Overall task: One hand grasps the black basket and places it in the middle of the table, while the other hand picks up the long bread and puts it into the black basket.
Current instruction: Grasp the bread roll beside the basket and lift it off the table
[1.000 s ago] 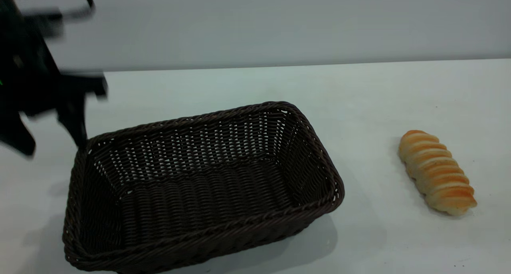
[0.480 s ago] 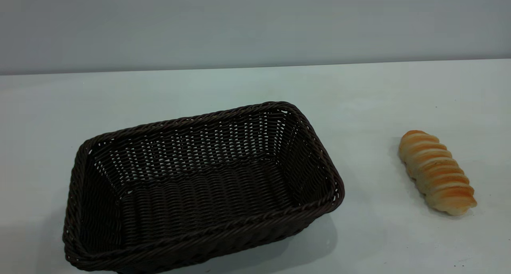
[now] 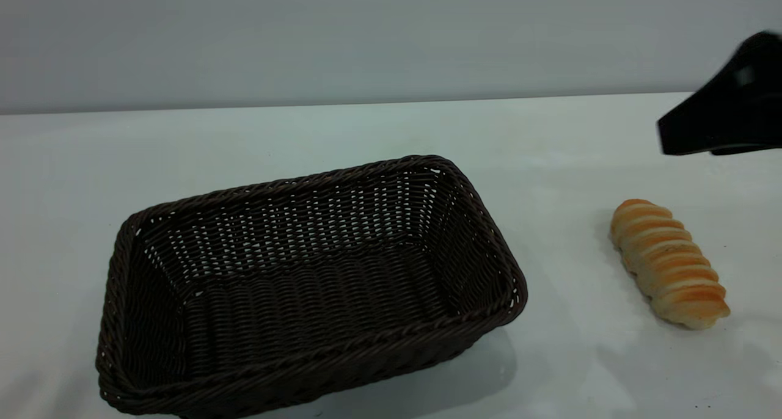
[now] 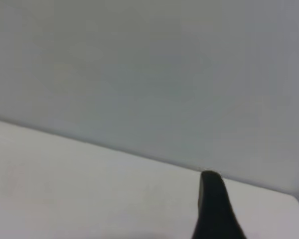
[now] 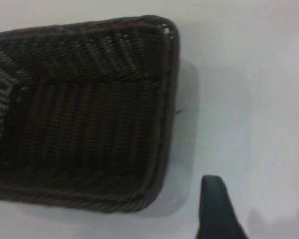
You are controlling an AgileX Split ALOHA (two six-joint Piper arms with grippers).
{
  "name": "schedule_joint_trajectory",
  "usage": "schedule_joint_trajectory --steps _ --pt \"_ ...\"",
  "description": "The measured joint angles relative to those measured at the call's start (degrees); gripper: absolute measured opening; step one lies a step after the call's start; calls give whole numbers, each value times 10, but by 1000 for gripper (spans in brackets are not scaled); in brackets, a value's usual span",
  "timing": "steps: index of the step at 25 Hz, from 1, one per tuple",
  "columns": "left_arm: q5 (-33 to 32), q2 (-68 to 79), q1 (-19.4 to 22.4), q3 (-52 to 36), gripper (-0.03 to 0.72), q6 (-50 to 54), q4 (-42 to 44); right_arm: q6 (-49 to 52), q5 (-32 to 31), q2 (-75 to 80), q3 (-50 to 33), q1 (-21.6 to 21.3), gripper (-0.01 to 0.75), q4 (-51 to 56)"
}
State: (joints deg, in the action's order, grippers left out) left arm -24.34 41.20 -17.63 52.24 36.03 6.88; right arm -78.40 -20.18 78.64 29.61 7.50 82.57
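Observation:
The black basket [image 3: 293, 217] sits flat and empty on the white table [image 3: 366, 132], left of centre. The long bread [image 3: 669, 263] lies on the table to its right, well apart from it. My right gripper [image 3: 721, 123] shows as a black shape at the right edge, above and behind the bread and not touching it. In the right wrist view, part of it [image 5: 217, 209] hovers over bare table beside one end of the basket [image 5: 164, 114]. My left gripper [image 4: 214, 209] shows only in the left wrist view, over bare table near the wall.
A plain grey wall [image 3: 391, 34] runs behind the table's far edge. The table's far right corner [image 4: 294, 199] shows in the left wrist view. White tabletop lies between the basket and the bread.
My left arm has drawn away from the basket's left corner and left the exterior view. My right gripper has come in at the upper right. Basket and bread have not moved.

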Motion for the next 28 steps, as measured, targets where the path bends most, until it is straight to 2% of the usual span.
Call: schedule_joint_trajectory --steps 4,8,18,28 --pt "-3 -19 0 0 513 -6 0 -88 59 66 21 0 506 64" --pt "-4 -38 0 -2 513 -27 0 -151 116 135 49 0 522 109" --pt "-10 -93 0 -2 513 -65 -1 -187 163 317 139 0 522 121" --pt "-8 -179 0 -2 513 -93 -19 -215 185 397 174 0 522 122"
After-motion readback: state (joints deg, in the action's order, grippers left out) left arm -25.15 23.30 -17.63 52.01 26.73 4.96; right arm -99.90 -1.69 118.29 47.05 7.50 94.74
